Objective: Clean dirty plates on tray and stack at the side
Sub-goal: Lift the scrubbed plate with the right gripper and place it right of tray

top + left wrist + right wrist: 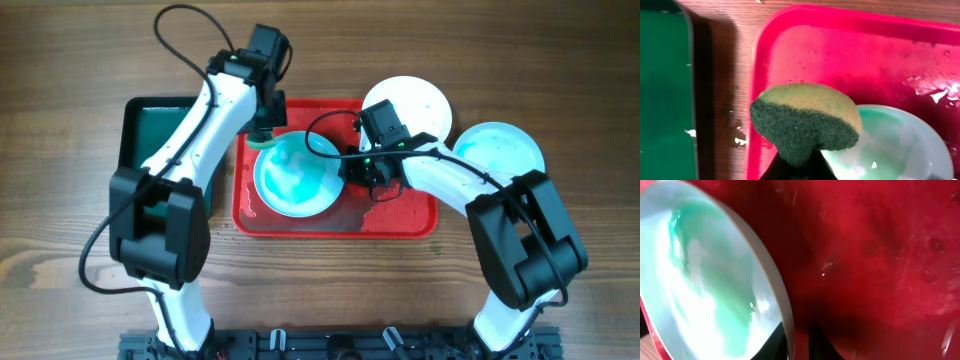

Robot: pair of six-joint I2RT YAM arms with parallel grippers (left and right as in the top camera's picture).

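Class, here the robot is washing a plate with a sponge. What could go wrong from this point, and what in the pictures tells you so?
1. The right gripper is slightly open around the rim of the wet-looking pale aqua round plate; scrubbing pressure might make it slip out.
2. The left gripper holds the green-and-yellow scrubbing sponge by its lower edge, so pressing may bend or dislodge it.
3. Water lies on the red rectangular plastic tray and wooden table; more could splash.

Wet red tray [400, 215] holds green-smeared aqua plate [295, 175]. Off it, white plate [405, 105] at its far-right corner; second aqua plate [500, 150] on table, right.
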